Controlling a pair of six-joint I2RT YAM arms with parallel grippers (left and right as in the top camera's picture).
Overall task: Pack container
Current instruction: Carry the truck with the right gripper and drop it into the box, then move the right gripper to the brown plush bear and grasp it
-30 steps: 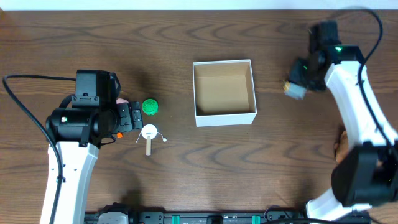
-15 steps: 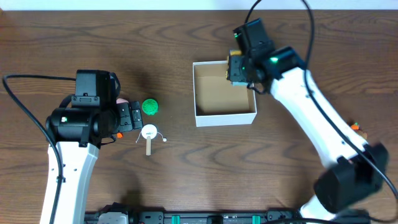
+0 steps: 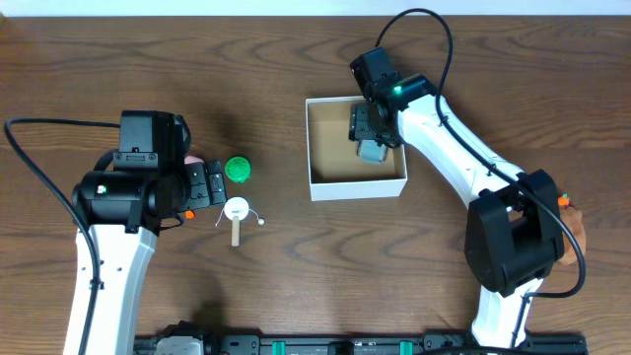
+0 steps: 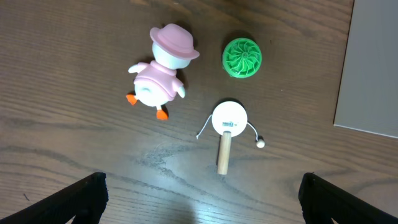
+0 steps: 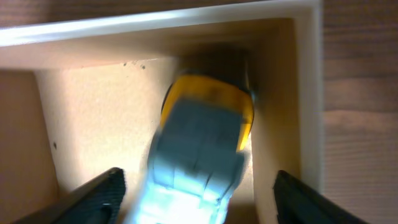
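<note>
jaws of both grippers are spread wide, holding nothing. right gripper [image 5: 198, 183] hangs over the mid-table container's [image 3: 357, 186] far right corner (blurred yellow-grey toy car [image 5: 199, 143] inside); left gripper [image 4: 202, 190] near a pink duck [image 4: 163, 78].

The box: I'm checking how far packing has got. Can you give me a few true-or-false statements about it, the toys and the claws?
1. The right claw is over the box. True.
2. The green round toy is in the box. False: it lies on the table, near the duck.
3. The left claw is shut on the duck. False: it is open and holds nothing, and the duck lies on the table.
4. A yellow and grey toy car is inside the box walls, near a corner. True, though it is blurred, so I cannot tell if it has landed.
</note>
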